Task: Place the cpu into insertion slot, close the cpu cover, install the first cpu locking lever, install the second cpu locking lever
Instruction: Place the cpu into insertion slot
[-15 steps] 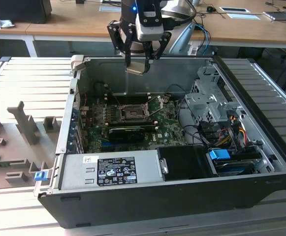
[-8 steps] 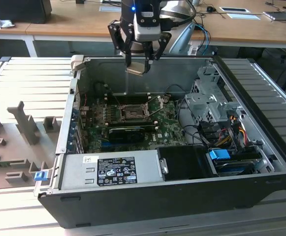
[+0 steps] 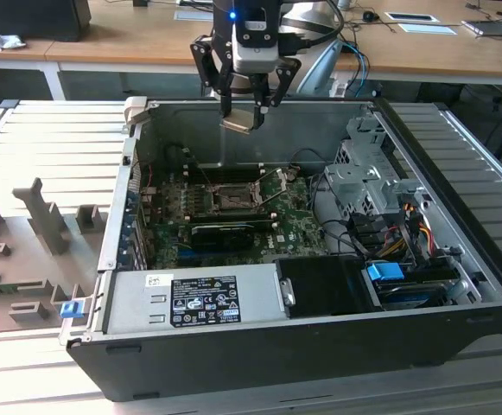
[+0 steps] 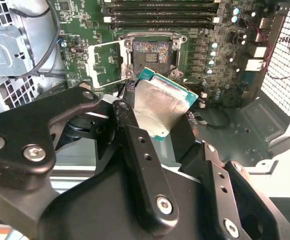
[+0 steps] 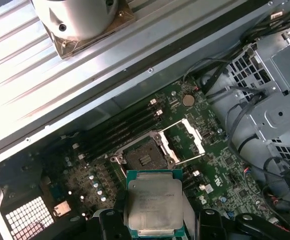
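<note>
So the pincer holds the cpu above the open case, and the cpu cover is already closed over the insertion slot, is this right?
Not quite. The cpu cover is swung open beside the insertion slot, whose dark centre lies bare; the first wrist view shows it. The pincer does hold the cpu above the open case.

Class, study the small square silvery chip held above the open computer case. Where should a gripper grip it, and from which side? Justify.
Grip the small flat square silvery-grey chip by two opposite thin edges, coming from its metal-face side. It is flat and thin, so probably only the edges offer parallel surfaces. The black gripper holds it so here: jaws shut on opposite edges, face bare.
</note>
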### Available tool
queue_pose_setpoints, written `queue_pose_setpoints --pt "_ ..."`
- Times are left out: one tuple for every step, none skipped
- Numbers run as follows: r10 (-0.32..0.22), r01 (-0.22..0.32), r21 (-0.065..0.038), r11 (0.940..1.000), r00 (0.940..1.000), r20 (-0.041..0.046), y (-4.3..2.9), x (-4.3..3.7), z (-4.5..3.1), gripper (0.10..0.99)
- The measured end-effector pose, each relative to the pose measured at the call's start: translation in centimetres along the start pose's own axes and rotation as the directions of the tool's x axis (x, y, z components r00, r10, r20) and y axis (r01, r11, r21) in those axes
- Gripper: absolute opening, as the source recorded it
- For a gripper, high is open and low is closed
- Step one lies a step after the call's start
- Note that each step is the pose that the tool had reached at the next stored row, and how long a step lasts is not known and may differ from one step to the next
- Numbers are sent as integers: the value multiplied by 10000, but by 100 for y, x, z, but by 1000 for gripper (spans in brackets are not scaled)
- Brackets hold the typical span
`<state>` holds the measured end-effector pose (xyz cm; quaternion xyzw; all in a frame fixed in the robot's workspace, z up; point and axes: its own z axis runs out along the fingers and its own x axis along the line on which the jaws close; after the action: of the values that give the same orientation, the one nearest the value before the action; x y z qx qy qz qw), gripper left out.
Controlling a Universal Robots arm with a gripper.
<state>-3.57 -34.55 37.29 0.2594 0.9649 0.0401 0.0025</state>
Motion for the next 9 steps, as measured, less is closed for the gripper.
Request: queue_pose_setpoints --pt "50 -50 -1 10000 10000 4 0 0 0 529" --pt "98 -98 -1 10000 10000 8 0 0 1 529" --pt "146 -146 -3 9999 9999 12 0 0 1 529" --pt "192 -192 -4 9998 9998 15 0 0 2 529" --pt "259 -259 -5 9997 9997 21 0 0 2 529" --pt "305 -305 -6 9995 9995 24 0 0 3 529" --pt "359 -359 -7 9994 9994 28 -1 1 4 529" --pt "429 -429 -8 9991 9991 34 -1 1 5 529" --pt "496 -496 -10 9988 9988 39 -1 1 5 529"
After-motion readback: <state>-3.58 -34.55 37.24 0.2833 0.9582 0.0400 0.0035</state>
